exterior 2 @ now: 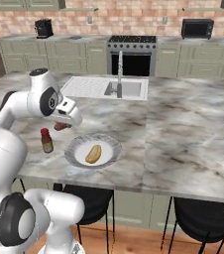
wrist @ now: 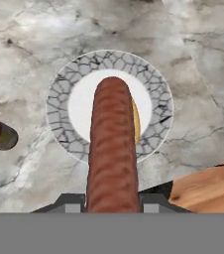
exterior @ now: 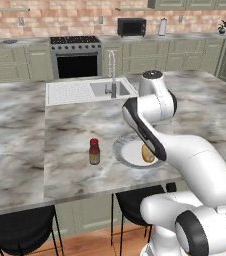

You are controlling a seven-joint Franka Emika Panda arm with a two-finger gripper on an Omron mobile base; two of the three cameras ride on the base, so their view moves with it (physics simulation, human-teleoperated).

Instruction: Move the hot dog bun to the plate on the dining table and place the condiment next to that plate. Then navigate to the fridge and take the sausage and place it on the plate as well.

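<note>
One sausage (wrist: 112,149) — pincer (wrist: 112,201)-clamped — above one plate (wrist: 59,119)

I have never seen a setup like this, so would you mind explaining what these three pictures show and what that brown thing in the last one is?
It is a white robot arm on a base that can drive, in a simulated kitchen. Two pictures come from cameras on the base, behind the arm to its left and right. The third looks along the gripper from a camera on the hand. On the marble dining table lies a round plate with the hot dog bun on it, and the condiment bottle stands beside the plate. The brown thing is the sausage: the gripper is shut on it, above the plate.
</note>
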